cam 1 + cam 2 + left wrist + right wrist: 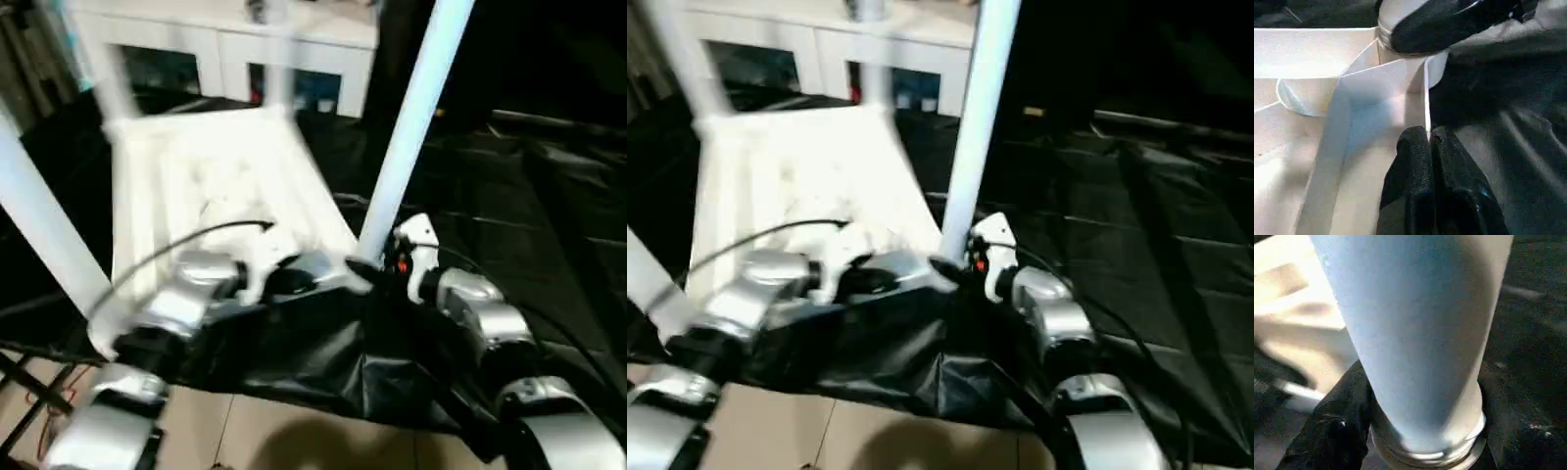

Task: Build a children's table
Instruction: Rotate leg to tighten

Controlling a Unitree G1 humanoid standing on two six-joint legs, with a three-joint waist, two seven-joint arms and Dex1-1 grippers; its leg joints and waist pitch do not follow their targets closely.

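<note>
The children's table [216,186] lies upside down on a black sheet, its ribbed white underside facing up. Its white legs stand upward. One leg [411,127] rises from the near right corner and another [44,225] from the near left. My left gripper [1429,142] is shut on the thin rim of the table top beside that right corner socket. My right gripper [1425,431] is closed around the base of the near right leg [1415,333], with a black finger [1337,431] pressed against its collar. Both grippers meet at this corner [960,264].
A white cabinet [245,49] with glass-fronted compartments stands behind the table. The black sheet [509,196] spreads wide to the right. Its near edge hangs over pale floor tiles [245,431]. A black cable [186,240] arcs over my left forearm.
</note>
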